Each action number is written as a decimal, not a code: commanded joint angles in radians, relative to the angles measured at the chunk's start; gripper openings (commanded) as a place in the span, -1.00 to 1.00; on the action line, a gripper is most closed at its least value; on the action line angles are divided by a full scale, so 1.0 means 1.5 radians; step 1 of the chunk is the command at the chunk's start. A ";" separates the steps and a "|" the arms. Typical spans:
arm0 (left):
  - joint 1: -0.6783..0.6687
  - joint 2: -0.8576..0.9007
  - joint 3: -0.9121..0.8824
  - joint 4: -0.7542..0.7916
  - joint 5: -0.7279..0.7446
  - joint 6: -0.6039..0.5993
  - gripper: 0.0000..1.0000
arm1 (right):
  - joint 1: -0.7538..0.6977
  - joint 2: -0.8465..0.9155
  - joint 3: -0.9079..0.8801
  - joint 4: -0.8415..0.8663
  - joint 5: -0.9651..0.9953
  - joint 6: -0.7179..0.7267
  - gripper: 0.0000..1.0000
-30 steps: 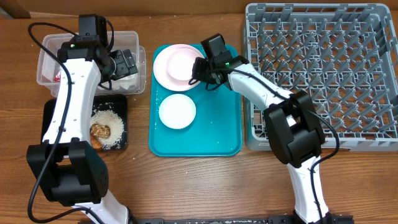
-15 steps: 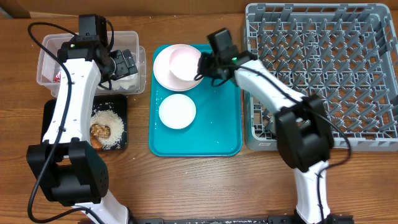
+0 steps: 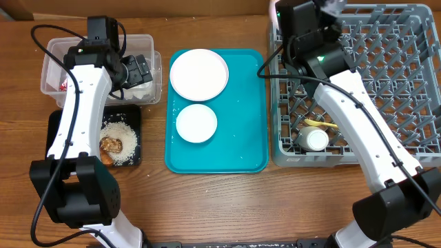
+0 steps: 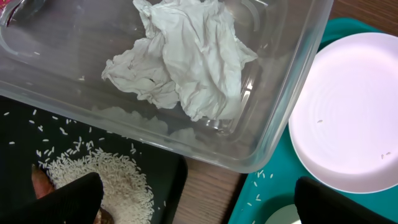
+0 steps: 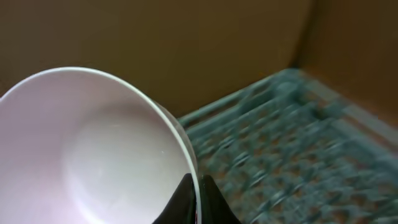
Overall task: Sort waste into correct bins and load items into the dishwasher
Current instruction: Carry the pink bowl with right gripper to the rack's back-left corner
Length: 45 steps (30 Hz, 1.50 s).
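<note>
My right gripper [image 5: 196, 198] is shut on the rim of a small pink bowl [image 5: 106, 155] and holds it tilted above the grey dish rack [image 3: 393, 89]. The overhead view shows that arm [image 3: 306, 31] over the rack's far left corner. The rack holds a white cup [image 3: 316, 140] and a pale-yellow spoon [image 3: 322, 124]. The pink plate [image 3: 199, 74] and a white bowl [image 3: 196, 122] sit on the teal tray [image 3: 241, 138]. My left gripper [image 4: 193, 205] is open and empty over the near edge of the clear tub [image 3: 52, 65], which holds the white napkin [image 4: 186, 62].
The black tray [image 3: 55, 134] in front of the tub holds loose rice [image 3: 125, 141] and a brown lump [image 3: 110, 145]. A red wrapper [image 3: 63, 86] shows at the tub's left side. A few rice grains [image 4: 261, 177] lie on the teal tray.
My right gripper lifted the small pink bowl off the pink plate and swung it right and up, over the rack's far left corner. The left arm has not moved.
</note>
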 commanded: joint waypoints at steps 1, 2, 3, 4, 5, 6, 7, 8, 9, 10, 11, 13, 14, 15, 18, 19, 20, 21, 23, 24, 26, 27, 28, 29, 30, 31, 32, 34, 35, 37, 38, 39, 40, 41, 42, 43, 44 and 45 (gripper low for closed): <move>0.003 -0.005 0.013 0.001 -0.008 0.011 0.99 | -0.010 0.037 0.004 0.033 0.193 -0.086 -0.92; 0.003 -0.005 0.013 0.001 -0.008 0.011 0.99 | -0.013 0.045 0.004 0.044 0.196 -0.098 -0.92; 0.003 -0.005 0.013 0.001 -0.009 0.011 0.99 | -0.017 0.054 0.004 0.056 0.196 -0.112 -0.92; 0.003 -0.005 0.013 0.001 -0.008 0.011 1.00 | -0.025 0.073 0.004 0.088 0.198 -0.151 -0.92; 0.003 -0.005 0.013 0.001 -0.008 0.011 1.00 | -0.028 0.082 0.004 0.104 0.201 -0.173 -0.92; 0.003 -0.005 0.013 0.001 -0.008 0.011 1.00 | -0.032 0.094 0.004 0.125 0.208 -0.202 -0.92; 0.003 -0.005 0.013 0.001 -0.008 0.011 0.99 | -0.035 0.111 0.004 0.155 0.219 -0.242 -0.92; 0.003 -0.005 0.013 0.001 -0.008 0.011 1.00 | -0.037 0.124 0.004 0.177 0.227 -0.273 -0.92; 0.003 -0.005 0.013 0.001 -0.008 0.011 1.00 | -0.038 0.140 0.004 0.203 0.231 -0.313 -0.92; 0.003 -0.005 0.013 0.001 -0.008 0.011 1.00 | -0.038 0.156 0.004 0.227 0.233 -0.350 -0.92; 0.003 -0.005 0.013 0.001 -0.008 0.011 1.00 | -0.038 0.169 0.004 0.242 0.232 -0.375 -0.92; 0.003 -0.005 0.013 0.001 -0.008 0.011 0.99 | -0.038 0.198 0.004 0.275 0.232 -0.428 -0.92; 0.003 -0.005 0.013 0.001 -0.008 0.011 1.00 | -0.038 0.210 0.004 0.284 0.232 -0.441 -0.92; 0.003 -0.005 0.013 0.001 -0.008 0.011 1.00 | -0.039 0.223 0.004 0.296 0.232 -0.451 -0.92; 0.003 -0.005 0.013 0.001 -0.008 0.011 1.00 | -0.044 0.255 0.004 0.329 0.226 -0.480 -0.92; 0.003 -0.005 0.013 0.001 -0.008 0.011 1.00 | -0.045 0.263 0.004 0.333 0.220 -0.481 -0.92; 0.003 -0.005 0.013 0.001 -0.008 0.011 1.00 | -0.046 0.269 0.004 0.334 0.214 -0.481 -0.92; 0.003 -0.005 0.013 0.001 -0.008 0.011 1.00 | -0.046 0.278 0.004 0.336 0.208 -0.481 -0.92; 0.003 -0.005 0.013 0.001 -0.008 0.011 1.00 | -0.049 0.291 0.004 0.349 0.204 -0.481 -0.92; 0.003 -0.005 0.013 0.001 -0.008 0.011 1.00 | -0.053 0.304 0.004 0.350 0.185 -0.481 -0.92; 0.003 -0.005 0.013 0.001 -0.008 0.011 1.00 | -0.054 0.315 0.004 0.352 0.169 -0.481 -0.92; 0.003 -0.005 0.013 0.001 -0.008 0.011 1.00 | -0.054 0.321 0.004 0.357 0.166 -0.481 -0.92; 0.003 -0.005 0.013 0.001 -0.008 0.011 1.00 | -0.054 0.327 0.004 0.361 0.166 -0.481 -0.92; 0.003 -0.005 0.013 0.001 -0.008 0.011 1.00 | -0.054 0.331 0.004 0.369 0.167 -0.481 -0.92; 0.003 -0.005 0.013 0.001 -0.008 0.011 1.00 | -0.054 0.334 0.004 0.371 0.165 -0.481 -0.92; 0.003 -0.005 0.013 0.001 -0.008 0.011 1.00 | -0.054 0.339 0.004 0.377 0.164 -0.481 -0.92; 0.003 -0.005 0.013 0.001 -0.008 0.011 0.99 | -0.054 0.342 0.004 0.385 0.164 -0.487 -0.92; 0.003 -0.005 0.013 0.001 -0.008 0.011 1.00 | -0.054 0.346 0.004 0.397 0.164 -0.491 -0.92; 0.003 -0.005 0.013 0.001 -0.008 0.011 1.00 | -0.054 0.346 0.004 0.405 0.164 -0.493 -0.92; 0.003 -0.005 0.013 0.001 -0.008 0.011 1.00 | -0.054 0.346 0.004 0.419 0.164 -0.496 -0.92; 0.003 -0.005 0.013 0.001 -0.008 0.011 1.00 | -0.054 0.346 0.004 0.425 0.160 -0.502 -0.92; 0.003 -0.005 0.013 0.001 -0.008 0.011 1.00 | -0.054 0.346 0.004 0.426 0.152 -0.510 -0.91; 0.003 -0.005 0.013 0.001 -0.008 0.011 0.99 | -0.054 0.346 0.004 0.426 0.151 -0.512 -0.89; 0.003 -0.005 0.013 0.001 -0.008 0.011 1.00 | -0.053 0.346 0.004 0.424 0.150 -0.513 -0.88; 0.003 -0.005 0.013 0.001 -0.008 0.011 1.00 | -0.052 0.346 0.004 0.418 0.148 -0.513 -0.83; 0.003 -0.005 0.013 0.001 -0.008 0.011 1.00 | -0.052 0.346 0.004 0.413 0.147 -0.513 -0.79; 0.003 -0.005 0.013 0.001 -0.008 0.011 0.99 | -0.050 0.346 0.004 0.406 0.147 -0.513 -0.74; 0.003 -0.005 0.013 0.001 -0.008 0.011 1.00 | -0.048 0.346 0.004 0.398 0.147 -0.513 -0.70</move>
